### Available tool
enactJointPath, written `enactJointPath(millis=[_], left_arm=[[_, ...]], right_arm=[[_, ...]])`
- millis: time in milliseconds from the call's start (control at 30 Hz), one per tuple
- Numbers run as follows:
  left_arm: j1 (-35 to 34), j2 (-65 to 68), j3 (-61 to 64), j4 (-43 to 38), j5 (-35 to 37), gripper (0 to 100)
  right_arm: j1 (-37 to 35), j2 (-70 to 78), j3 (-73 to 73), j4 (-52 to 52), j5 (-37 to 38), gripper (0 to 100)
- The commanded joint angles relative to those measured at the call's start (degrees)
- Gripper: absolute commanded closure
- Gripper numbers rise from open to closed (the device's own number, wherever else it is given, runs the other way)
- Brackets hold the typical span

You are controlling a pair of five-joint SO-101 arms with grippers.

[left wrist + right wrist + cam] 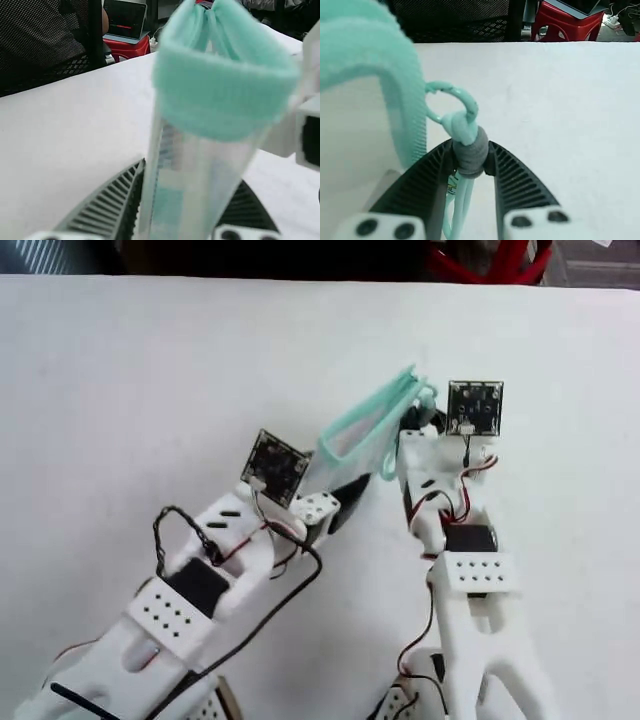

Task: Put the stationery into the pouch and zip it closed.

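The left arm [190, 590] and right arm [470, 570] lean in toward each other, the left gripper [187, 200] clamped on the pouch's [365, 430] clear body, the right gripper [470, 157] pinched tight on its zipper pull [465, 127].

White arms [480, 640], black cables [270, 608], ribbed black end effector fingers [517, 180].

One pouch [360, 435], mint-edged. One zip pull [468, 142] with one ring [451, 104]. Two arms: left arm [200, 580], right arm [470, 575]. Two camera boards: left board [275, 465], right board [475, 407]. One white surface [120, 390].
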Motion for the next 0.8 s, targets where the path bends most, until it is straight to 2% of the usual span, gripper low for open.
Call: enactJointPath(millis=[0, 100, 233, 467, 533, 633, 767], left_arm=[[1.63, -0.75, -1.05, -6.24, 0.62, 93], [1.71, 2.24, 0.26, -13.80, 0.62, 98], [1.80, 6.73, 0.35, -17.41, 0.62, 98], [1.80, 3.03, -0.18, -13.71, 0.70, 98], [1.71, 1.54, -0.26, -12.31, 0.70, 98], [1.80, 1.10, -0.26, -10.99, 0.53, 98], [1.80, 2.33, -0.26, -10.90, -1.67, 98]], right_arm=[[-0.57, -1.89, -2.46, 1.45, -0.53, 98.1], [-0.57, -2.07, -2.81, 3.30, -0.53, 98.1], [-0.13, -2.07, -2.81, 3.56, -0.53, 98.1], [0.31, -2.15, -2.99, 3.56, -0.44, 98.1], [2.33, -3.82, -5.10, 4.62, -0.53, 98.1], [4.70, -9.01, -10.64, 11.47, -0.53, 98.1], [3.03, -16.84, -18.20, 22.11, 0.35, 98.1]])
